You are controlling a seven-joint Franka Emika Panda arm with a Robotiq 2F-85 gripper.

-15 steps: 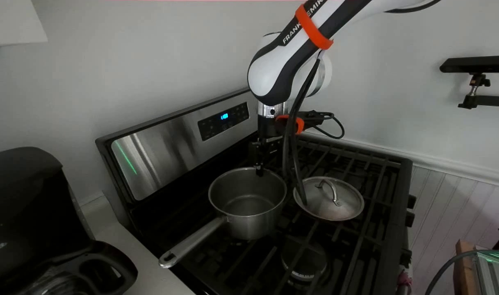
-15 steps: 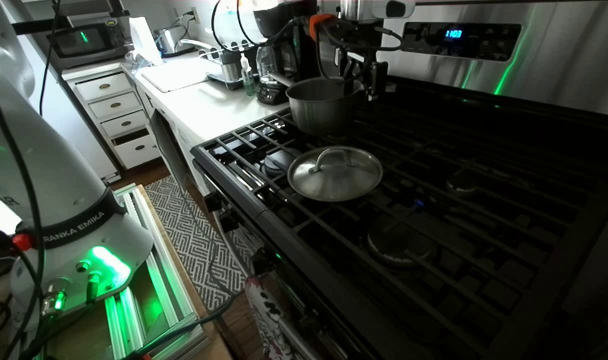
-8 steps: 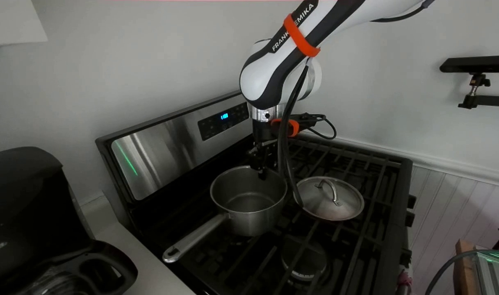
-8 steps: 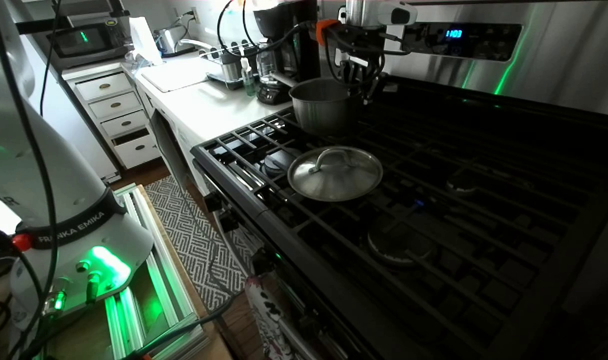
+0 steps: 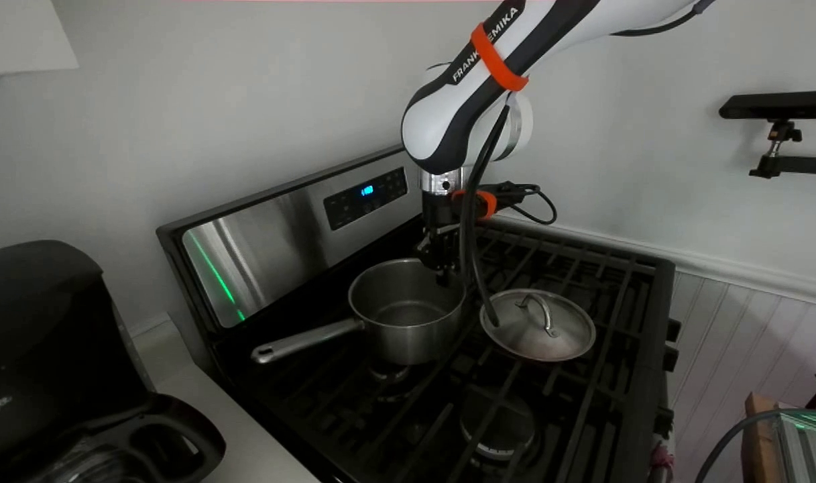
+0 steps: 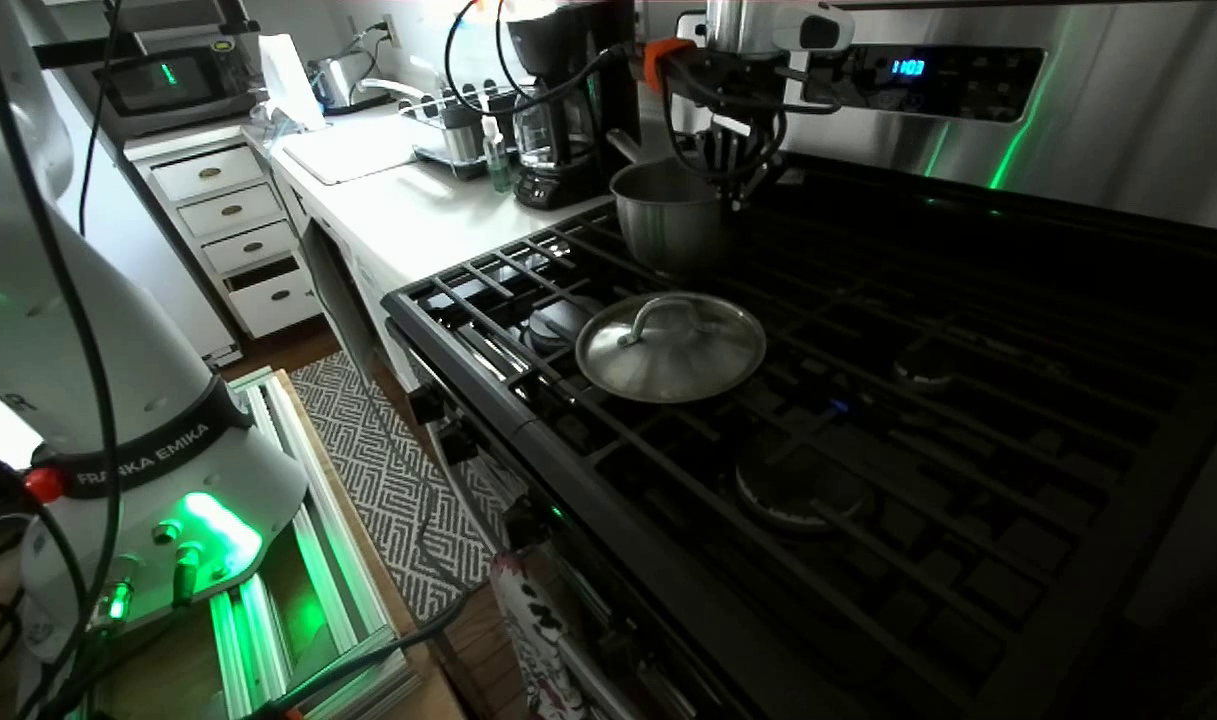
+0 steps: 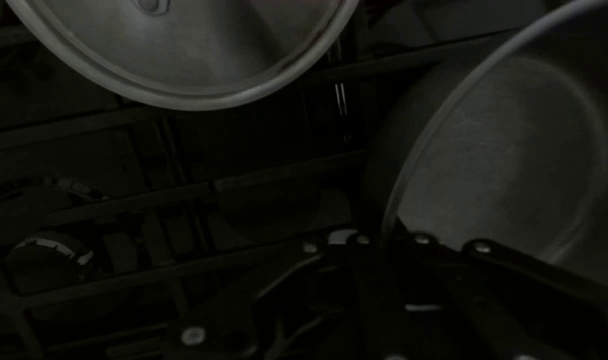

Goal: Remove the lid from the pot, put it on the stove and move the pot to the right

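The steel pot [image 5: 408, 339] is on the rear part of the stove [image 5: 585, 409], uncovered, its long handle pointing toward the coffee maker. My gripper [image 5: 442, 274] is at the pot's rim on the side away from the handle. In the wrist view the gripper [image 7: 386, 241] is shut on that rim, one finger inside the pot [image 7: 488, 160] and one outside; the fingertips are dark. Beside the pot, the lid [image 5: 545, 335] lies on the grates, loop handle up, and it shows too in an exterior view as a lid [image 6: 668, 350]. Whether the pot touches the grates I cannot tell.
The stove's back panel [image 5: 294, 245] rises close behind the pot. A black coffee maker [image 5: 39, 335] stands on the counter on the handle side. A burner [image 5: 498, 422] sits under the front grates. Bare grates [image 6: 928, 440] extend on the other side.
My gripper has closed on the pot's rim. The pot has shifted slightly toward the far side, and its handle has swung toward the back panel. The lid has stayed put.
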